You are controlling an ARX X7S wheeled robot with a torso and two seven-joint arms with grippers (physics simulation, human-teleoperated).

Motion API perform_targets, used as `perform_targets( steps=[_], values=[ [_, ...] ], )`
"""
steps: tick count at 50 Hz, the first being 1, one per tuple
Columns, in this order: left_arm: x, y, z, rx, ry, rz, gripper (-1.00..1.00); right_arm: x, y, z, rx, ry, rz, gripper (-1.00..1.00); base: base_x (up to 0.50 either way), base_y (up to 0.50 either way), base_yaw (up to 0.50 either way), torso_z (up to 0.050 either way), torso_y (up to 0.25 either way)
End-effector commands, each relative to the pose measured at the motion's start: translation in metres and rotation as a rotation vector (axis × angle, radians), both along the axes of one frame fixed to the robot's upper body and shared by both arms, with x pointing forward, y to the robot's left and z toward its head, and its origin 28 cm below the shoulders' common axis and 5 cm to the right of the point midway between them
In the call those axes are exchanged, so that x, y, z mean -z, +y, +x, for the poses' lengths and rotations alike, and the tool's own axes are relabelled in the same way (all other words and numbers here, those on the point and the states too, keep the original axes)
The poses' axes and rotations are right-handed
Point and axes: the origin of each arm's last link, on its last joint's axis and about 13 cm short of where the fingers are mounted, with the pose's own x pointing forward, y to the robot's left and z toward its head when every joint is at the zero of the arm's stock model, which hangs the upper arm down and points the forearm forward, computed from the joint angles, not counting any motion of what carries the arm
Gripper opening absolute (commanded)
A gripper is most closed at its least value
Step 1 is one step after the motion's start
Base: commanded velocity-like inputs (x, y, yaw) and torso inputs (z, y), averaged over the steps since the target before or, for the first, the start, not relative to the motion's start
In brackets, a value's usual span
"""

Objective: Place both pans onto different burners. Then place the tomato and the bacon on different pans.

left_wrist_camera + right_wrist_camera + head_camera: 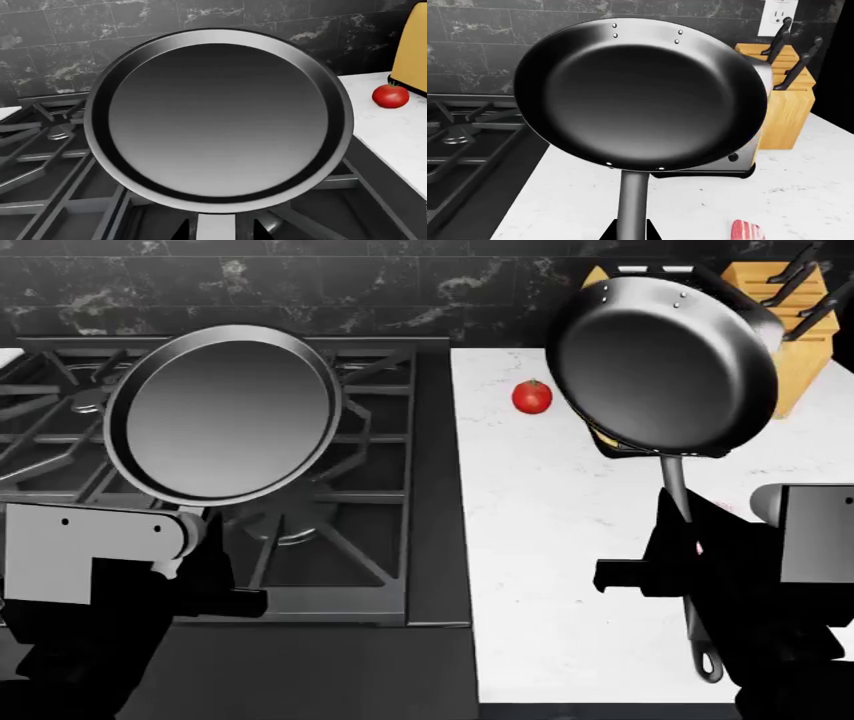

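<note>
Head view: we look steeply down over range [334, 500] and bench [561, 570], both arms in foreground. Left wrist view: close behind flat pan [217, 120], facing backsplash; shares tomato [390, 96] with head view. Right wrist view: close behind deep pan [640, 95], facing knife block [784, 105], also seen from head.

Flat pan [217, 117] above burner grates [50, 150]

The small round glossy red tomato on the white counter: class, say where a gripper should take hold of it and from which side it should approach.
Grip the small round glossy red tomato across its widest middle, coming straight down from above. It is a smooth ball sitting alone on the white marble counter, so opposite sides are free for the jaws, and a hold lower or higher would probably slip off the curve.
</note>
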Motion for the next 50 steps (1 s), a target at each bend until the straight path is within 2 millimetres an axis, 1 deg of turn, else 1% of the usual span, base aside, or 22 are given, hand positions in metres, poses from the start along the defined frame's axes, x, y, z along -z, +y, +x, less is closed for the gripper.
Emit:
perform_targets(
  steps=[1,15,50],
  values=[
    [-0.011,0.0054,0.0048,-0.053,-0.1,0.004,-1.0,-0.0071,-0.0031,0.0036,0.043,-0.066,-0.009,-1.0,0.0,0.28,0.0,0.0,0.011],
    [-0.0057,0.0073,0.0047,-0.054,-0.101,-0.005,-1.0,-0.0091,-0.0008,0.006,0.036,-0.066,-0.016,-1.0,0.0,0.28,0.0,0.001,0.004],
    [-0.0048,0.008,0.0088,-0.065,-0.104,-0.002,-1.0,-0.0043,-0.0001,0.0115,0.029,-0.053,-0.014,-1.0,0.0,0.3,0.0,0.001,0.004]
  ],
)
